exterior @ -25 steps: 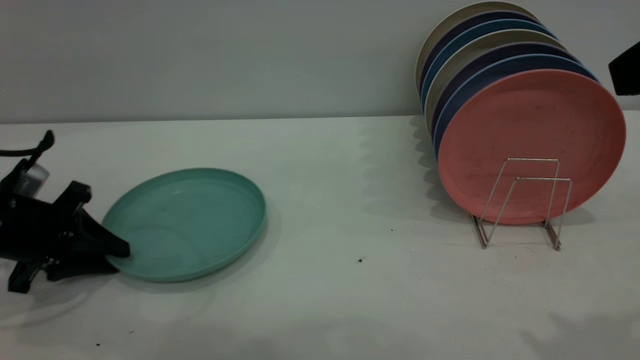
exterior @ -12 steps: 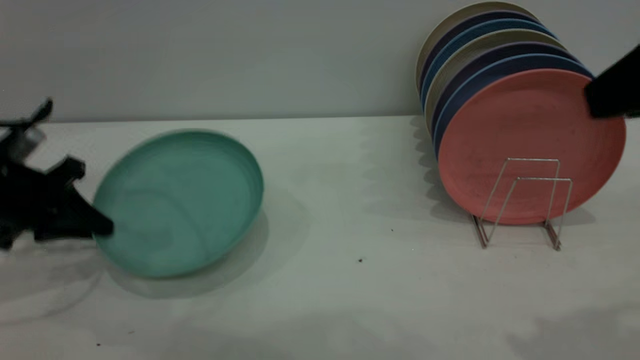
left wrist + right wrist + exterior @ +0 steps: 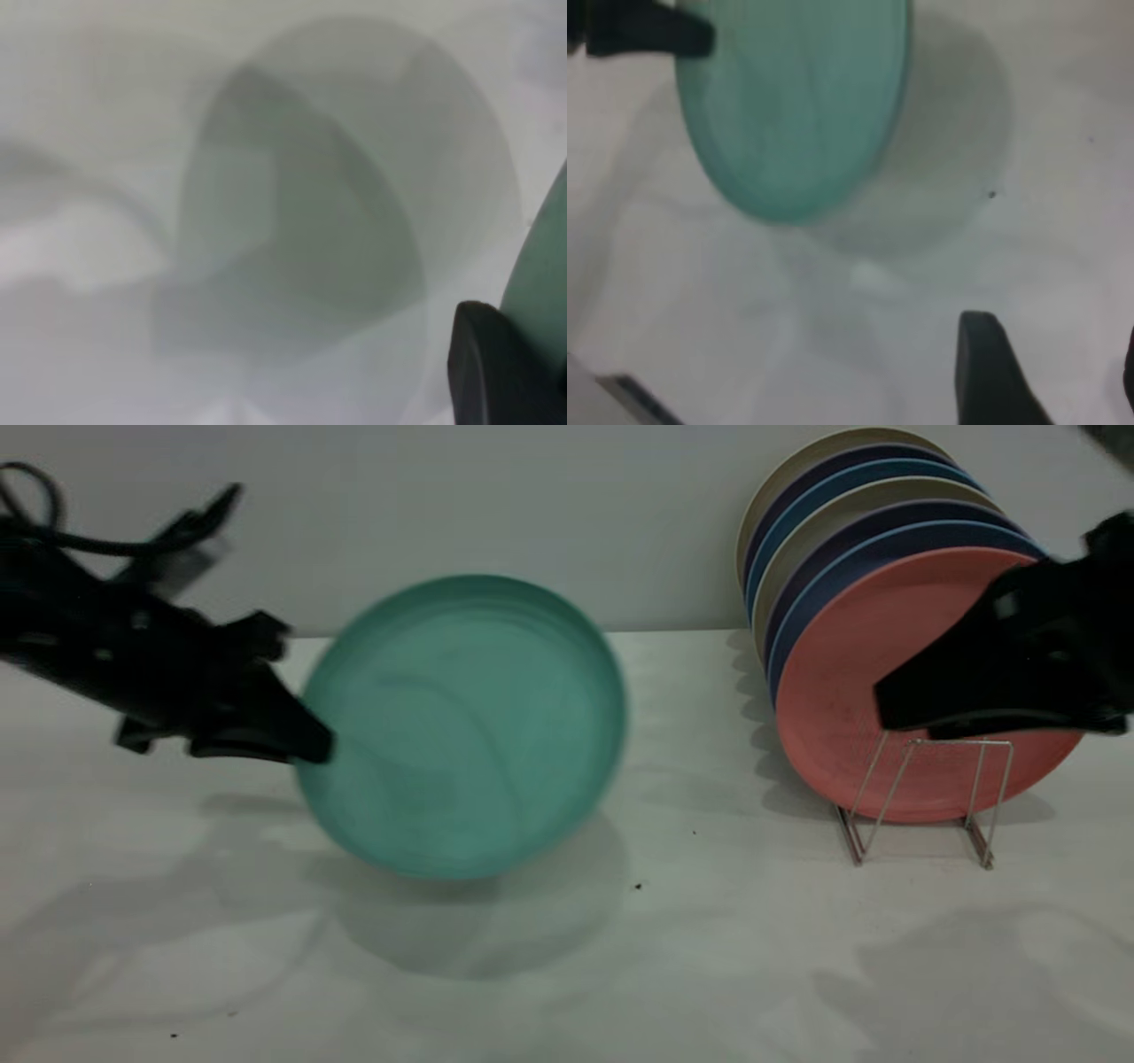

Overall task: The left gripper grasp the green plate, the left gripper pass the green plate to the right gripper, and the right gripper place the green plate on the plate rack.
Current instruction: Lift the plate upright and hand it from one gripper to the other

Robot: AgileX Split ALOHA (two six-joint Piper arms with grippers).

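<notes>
Centre-left of the exterior frame: the green plate [image 3: 461, 722] is seen held clear of the worktop [image 3: 567, 957], tipped up almost on edge, its hollow face turned toward the camera and its shadow lying on the worktop below.
Left gripper [image 3: 306, 744]: pinched on the plate's rim at the plate's left edge; the arm reaches in from the upper left of the frame. In the left wrist view one dark finger [image 3: 496, 367] is seen pressed against the green rim.
Right gripper [image 3: 886, 708]: placed at the right of the frame, in front of the salmon-pink plate [image 3: 850, 717], tips aimed toward the green plate and well apart from it. In the right wrist view its fingers [image 3: 992, 372] are seen spread, with nothing between them.
Plate rack [image 3: 921, 788]: right of frame, loaded with upright plates; the front wire loops are unfilled, ahead of the pink plate.
Step in hand: judged to be the pass; grasp and lift are done, the handover is not yet made.
Next move: the gap between plate and right gripper is to be closed, and the free right-hand rim is to be set between the spread fingers before the left pinch is let go.
Risk: the plate may slip if it is released early.
</notes>
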